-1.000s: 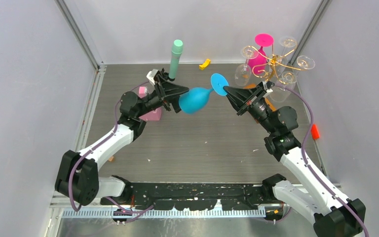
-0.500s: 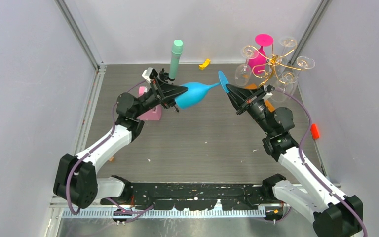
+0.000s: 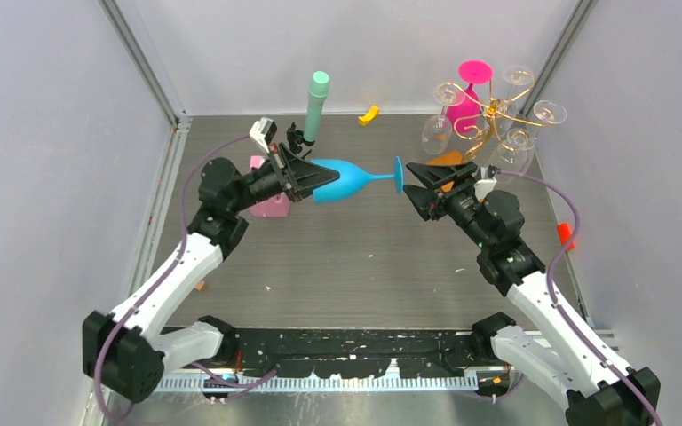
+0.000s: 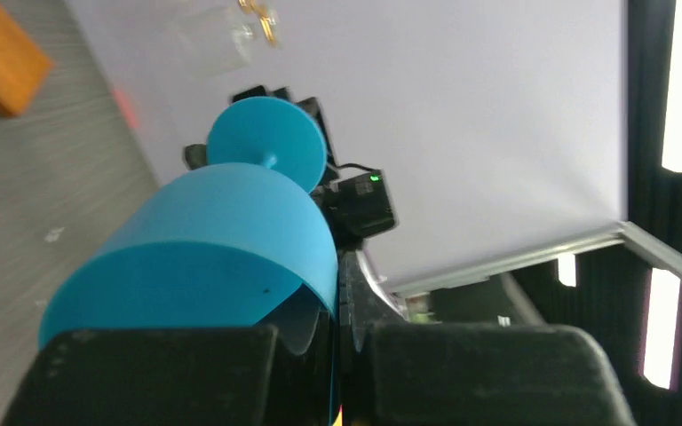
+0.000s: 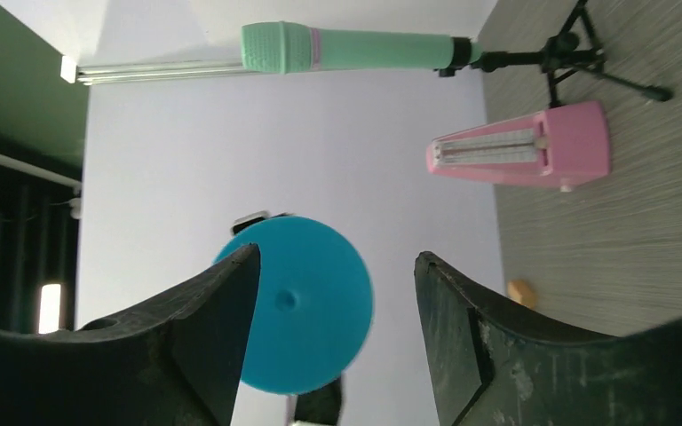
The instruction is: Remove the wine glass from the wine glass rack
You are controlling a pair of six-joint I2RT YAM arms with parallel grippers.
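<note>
A blue wine glass point(image 3: 342, 180) hangs level above the table's middle, its bowl to the left and its round foot point(image 5: 306, 302) to the right. My left gripper point(image 3: 306, 177) is shut on the bowl's rim point(image 4: 222, 240), one finger inside the bowl and one outside. My right gripper point(image 3: 411, 182) stands open just right of the foot, its fingertips close to the foot without touching it. The gold wire wine glass rack point(image 3: 488, 111) stands at the back right on an orange wooden base point(image 3: 451, 158). A pink glass point(image 3: 469, 96) and several clear glasses hang on it.
A mint-green microphone point(image 3: 317, 102) on a black mini tripod stands at the back centre. A pink metronome point(image 3: 271, 202) sits under my left arm. A yellow piece point(image 3: 369, 114) lies near the back wall, and a red object point(image 3: 567, 235) by the right wall. Walls close in on both sides.
My left gripper shut on the blue glass's bowl rim. My right gripper opened and let go of the foot. The glass swung from tilted to level.
</note>
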